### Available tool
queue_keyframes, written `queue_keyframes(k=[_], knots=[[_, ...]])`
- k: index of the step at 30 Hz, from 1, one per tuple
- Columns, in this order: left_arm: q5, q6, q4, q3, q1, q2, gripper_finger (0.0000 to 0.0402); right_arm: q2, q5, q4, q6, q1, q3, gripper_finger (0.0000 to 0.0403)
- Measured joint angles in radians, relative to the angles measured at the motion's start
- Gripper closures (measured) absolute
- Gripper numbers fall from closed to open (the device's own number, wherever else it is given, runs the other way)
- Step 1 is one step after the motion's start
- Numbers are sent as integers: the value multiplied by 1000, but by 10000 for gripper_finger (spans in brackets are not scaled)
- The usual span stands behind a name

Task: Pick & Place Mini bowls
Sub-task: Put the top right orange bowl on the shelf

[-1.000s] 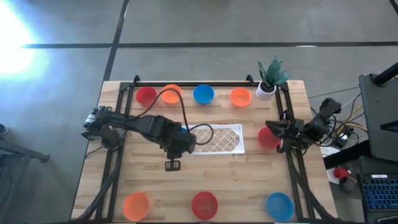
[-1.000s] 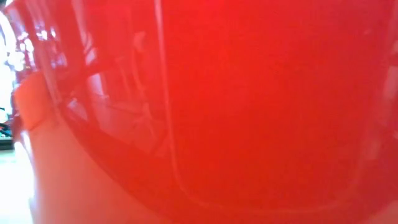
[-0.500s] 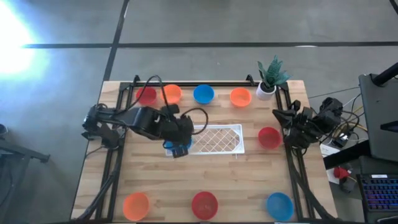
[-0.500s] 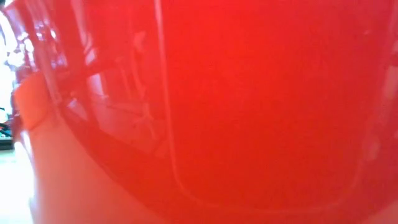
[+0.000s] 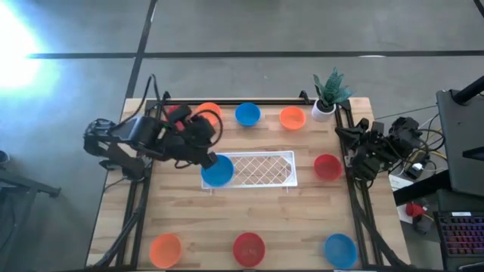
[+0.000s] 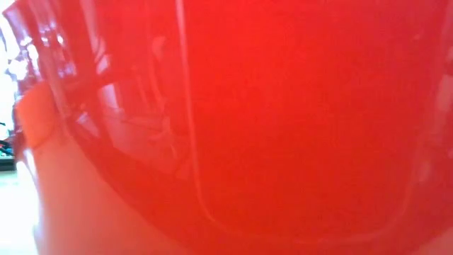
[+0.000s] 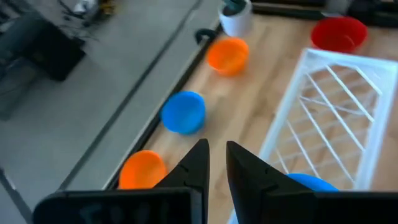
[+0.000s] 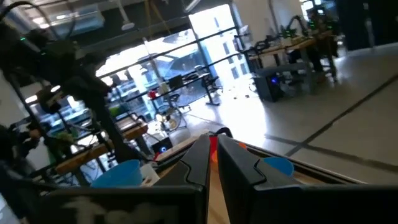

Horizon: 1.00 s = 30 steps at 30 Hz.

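A blue mini bowl (image 5: 218, 171) sits on the left end of the white lattice tray (image 5: 265, 168), with nothing touching it. My left gripper (image 5: 209, 153) hangs above and just left of it. In the left wrist view its fingers (image 7: 216, 158) stand a little apart with nothing between them. My right gripper (image 5: 342, 136) is shut and empty at the table's right edge, near a red bowl (image 5: 327, 166). Red (image 5: 178, 113), orange (image 5: 208, 112), blue (image 5: 247, 114) and orange (image 5: 292, 117) bowls line the far edge. The red one is partly hidden by my left arm.
Orange (image 5: 165, 248), red (image 5: 249, 248) and blue (image 5: 340, 249) bowls stand along the near edge. A small white pot with a green plant (image 5: 327, 94) is at the far right corner. A red bowl (image 6: 269, 127) fills the low view. Black rails (image 5: 227, 100) frame the table.
My left gripper has risen from the tray's left end and drawn back toward the table's far left, tipping up. The blue bowl stays behind on the tray. My right gripper has lifted and pulled away from the red bowl toward the right edge.
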Motion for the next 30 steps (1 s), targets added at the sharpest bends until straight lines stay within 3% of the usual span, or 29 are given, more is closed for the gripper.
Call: queue_keyframes(k=[11, 19, 30], knots=[[-82, -130, 71, -229, 0, -152, 354, 15, 56, 4, 95, 0, -1, 376], [-82, -126, 268, -421, 0, -268, 354, 112, 115, 5, 94, 0, 39, 376], [-54, -78, 442, -542, -1, -341, 354, 228, 168, 5, 202, 0, 108, 376]])
